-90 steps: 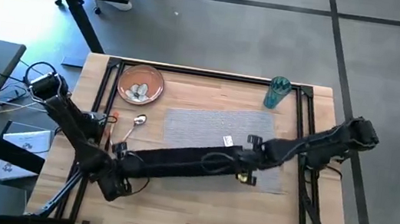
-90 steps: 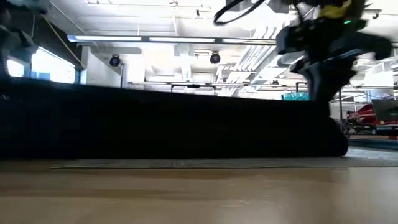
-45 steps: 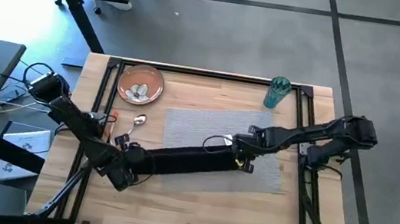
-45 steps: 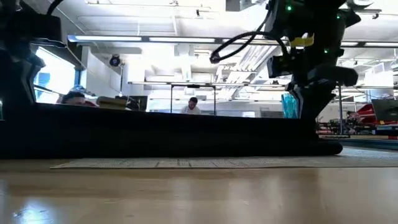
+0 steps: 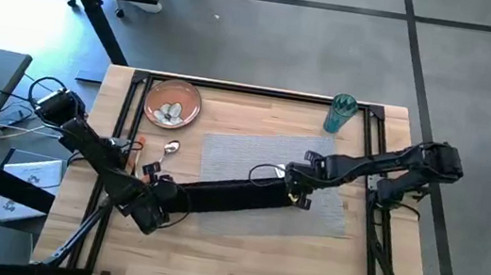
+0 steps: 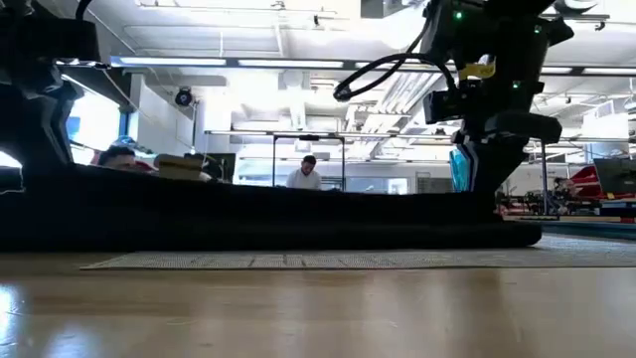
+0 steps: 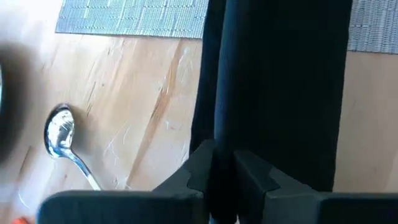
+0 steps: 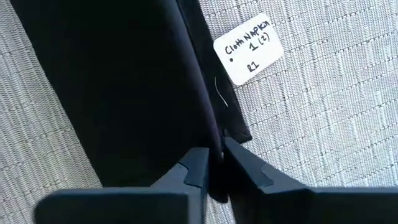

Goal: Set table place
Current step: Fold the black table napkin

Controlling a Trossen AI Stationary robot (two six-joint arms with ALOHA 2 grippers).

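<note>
Napkin, black cloth, is seen in the high view stretched as a long band between both grippers, lying across the near part of the grey mat and out onto the bare table. One end is held by the left gripper beyond the mat's left edge; the other end is held by the right gripper over the mat. A plate sits at the far left corner, with a spoon between it and the left gripper. A teal cup stands at the far edge, right of centre.

In the low view, the napkin is seen as a dark band resting along the mat, raised slightly at each end. The right gripper is seen coming down onto the band's right end, with the cup partly hidden behind it. A person is visible in the room behind.

In the left wrist view, the left gripper is clamped on the napkin; the spoon lies beside it on the wood.

In the right wrist view, the right gripper is pinched on the napkin's edge, above the mat. A white tag with handwriting lies on the mat just beside the cloth.
</note>
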